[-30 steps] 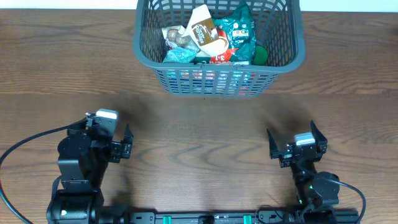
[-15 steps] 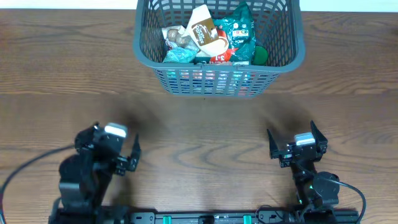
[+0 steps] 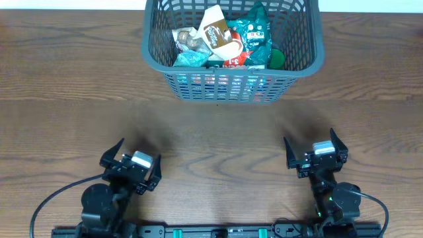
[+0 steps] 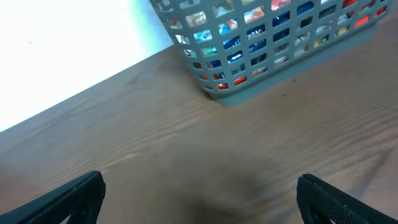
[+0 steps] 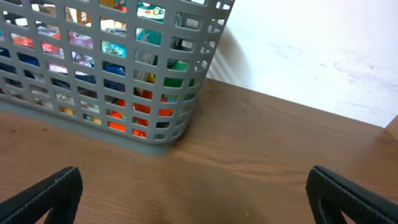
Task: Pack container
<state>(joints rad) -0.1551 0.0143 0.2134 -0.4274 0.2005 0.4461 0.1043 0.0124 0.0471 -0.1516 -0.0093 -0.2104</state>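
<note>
Container at the far edge of the surface looks packed, so the left gripper and right gripper, both open and empty, should park at the near edge.

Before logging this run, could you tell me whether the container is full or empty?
Holding items, not empty: several packets are piled inside the container, visible from overhead.

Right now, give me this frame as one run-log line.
container: upright, packets inside | left gripper: open, empty, apart from container | right gripper: open, empty, apart from container
</note>
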